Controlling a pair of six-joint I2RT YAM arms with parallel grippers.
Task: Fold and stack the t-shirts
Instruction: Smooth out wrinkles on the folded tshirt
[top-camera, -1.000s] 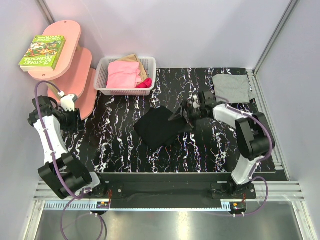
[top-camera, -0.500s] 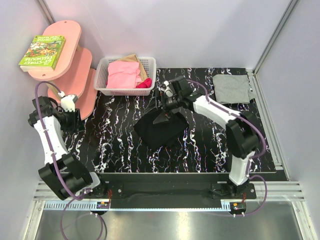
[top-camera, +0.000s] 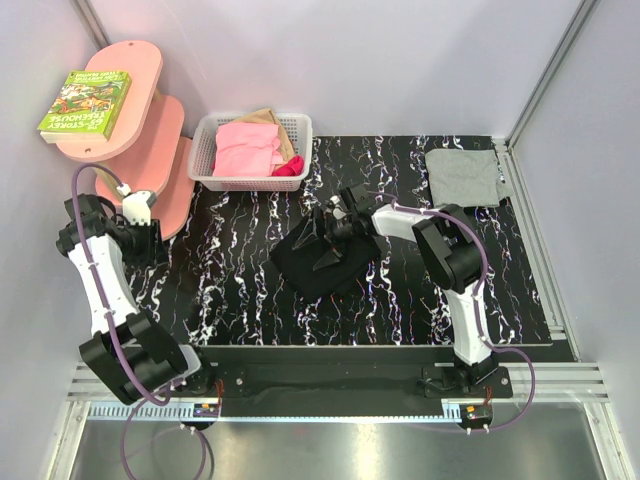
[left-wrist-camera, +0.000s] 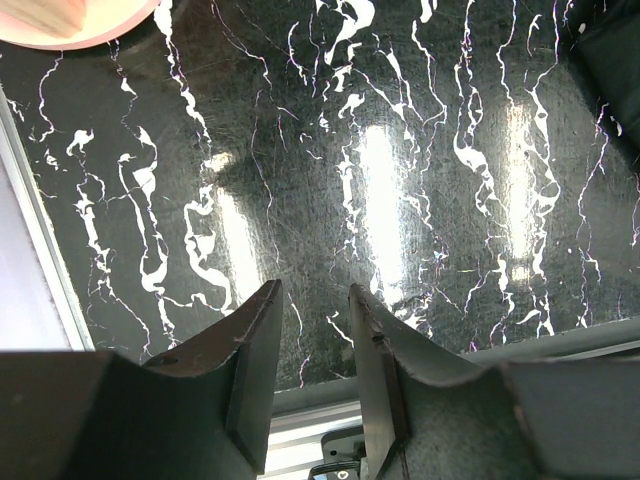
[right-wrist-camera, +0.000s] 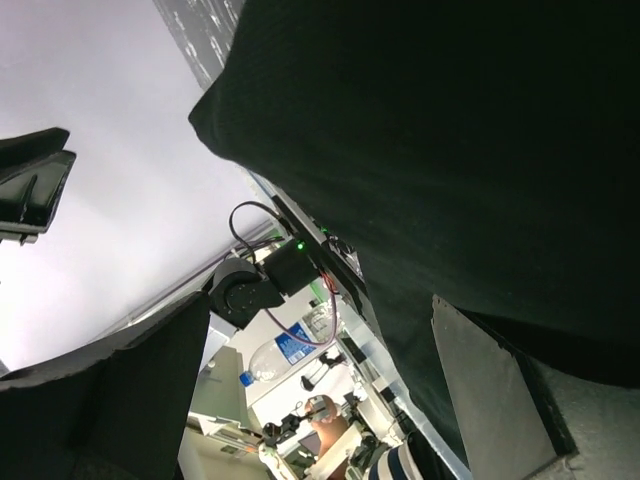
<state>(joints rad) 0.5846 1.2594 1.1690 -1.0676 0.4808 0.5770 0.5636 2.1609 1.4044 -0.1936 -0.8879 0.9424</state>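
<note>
The black t-shirt (top-camera: 325, 262) lies folded in a compact shape in the middle of the black marbled table (top-camera: 240, 250); its flower print is hidden. It fills the upper right of the right wrist view (right-wrist-camera: 450, 130), and a corner shows in the left wrist view (left-wrist-camera: 615, 50). The light grey t-shirt (top-camera: 463, 175) lies folded at the back right. My right gripper (top-camera: 325, 228) (right-wrist-camera: 320, 300) is low over the black shirt's far edge, jaws wide open, the cloth beside one finger (right-wrist-camera: 500, 380). My left gripper (top-camera: 148, 237) (left-wrist-camera: 313, 290) hovers empty above the table's left side, jaws narrowly apart.
A white basket (top-camera: 205, 165) with pink clothes stands at the back, left of centre. A pink tiered shelf (top-camera: 150, 100) with a green book (top-camera: 85, 100) stands at the far left, close to my left arm. The table's metal front edge (left-wrist-camera: 330, 390) shows at the bottom of the left wrist view.
My right gripper has swung left from the black shirt's right edge and has come down over the shirt. The left arm has not moved.
</note>
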